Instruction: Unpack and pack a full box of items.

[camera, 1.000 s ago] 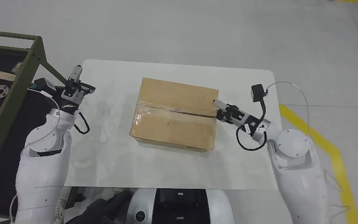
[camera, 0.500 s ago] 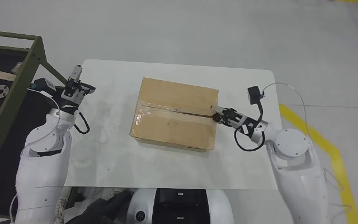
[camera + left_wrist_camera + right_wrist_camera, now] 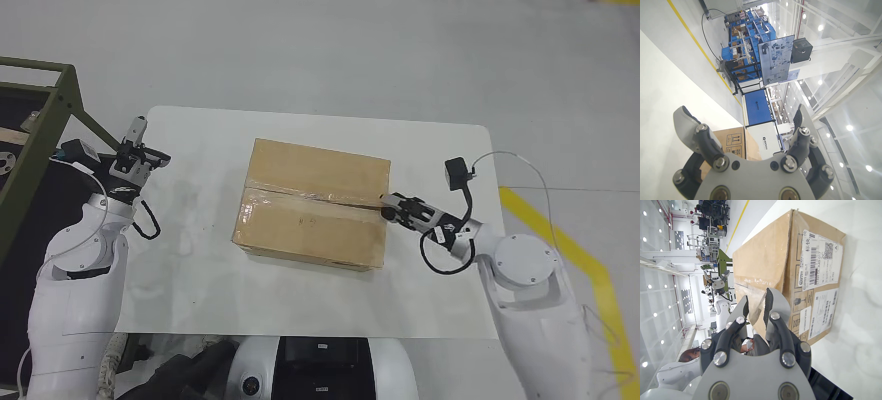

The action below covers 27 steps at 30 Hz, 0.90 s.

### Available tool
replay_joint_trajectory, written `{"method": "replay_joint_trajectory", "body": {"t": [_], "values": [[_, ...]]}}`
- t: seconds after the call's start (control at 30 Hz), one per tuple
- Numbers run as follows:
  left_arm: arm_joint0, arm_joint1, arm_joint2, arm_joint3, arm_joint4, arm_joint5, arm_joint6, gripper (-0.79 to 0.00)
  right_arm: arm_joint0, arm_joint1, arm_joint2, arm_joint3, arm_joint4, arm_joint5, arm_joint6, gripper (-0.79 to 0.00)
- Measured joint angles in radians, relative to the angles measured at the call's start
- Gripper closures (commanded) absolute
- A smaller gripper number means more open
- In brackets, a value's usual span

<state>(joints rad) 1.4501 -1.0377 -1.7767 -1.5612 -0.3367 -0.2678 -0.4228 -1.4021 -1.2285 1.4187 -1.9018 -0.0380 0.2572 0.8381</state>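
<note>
Lying on the smooth white table, the rectangular cardboard box bears crinkled glossy tape. The right gripper, narrowly parted, perhaps straddles the box's seam, having slid along its edge. The left gripper gapes, well apart from the box.

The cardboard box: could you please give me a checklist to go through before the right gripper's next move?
1. Cardboard box flat on the table, away from its edges: ok.
2. Tape along the top seam in place, flaps closed: ok.
3. Right gripper at the seam's end: ok.
4. Right gripper open, narrow gap: ok.
5. Tape caught in that gap: cannot tell.
6. Left gripper steadying the box: not ok; open, near the table's corner.
</note>
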Motion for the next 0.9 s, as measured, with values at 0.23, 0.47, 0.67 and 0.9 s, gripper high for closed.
{"method": "replay_joint_trajectory", "body": {"t": [0.23, 0.47, 0.67, 0.9], "values": [[0.000, 0.000, 0.000, 0.000, 0.000, 0.000, 0.000, -0.785, -0.032, 0.008, 0.012, -0.032, 0.007, -0.007, -0.008, -0.172], [0.000, 0.000, 0.000, 0.000, 0.000, 0.000, 0.000, -0.785, -0.058, 0.015, 0.012, -0.064, 0.000, -0.008, -0.015, -0.123], [0.000, 0.000, 0.000, 0.000, 0.000, 0.000, 0.000, -0.785, -0.056, 0.020, 0.008, -0.062, 0.002, -0.015, -0.027, 0.000], [0.000, 0.000, 0.000, 0.000, 0.000, 0.000, 0.000, -0.785, -0.056, 0.022, 0.005, -0.110, 0.024, -0.099, -0.081, 0.000]]}}
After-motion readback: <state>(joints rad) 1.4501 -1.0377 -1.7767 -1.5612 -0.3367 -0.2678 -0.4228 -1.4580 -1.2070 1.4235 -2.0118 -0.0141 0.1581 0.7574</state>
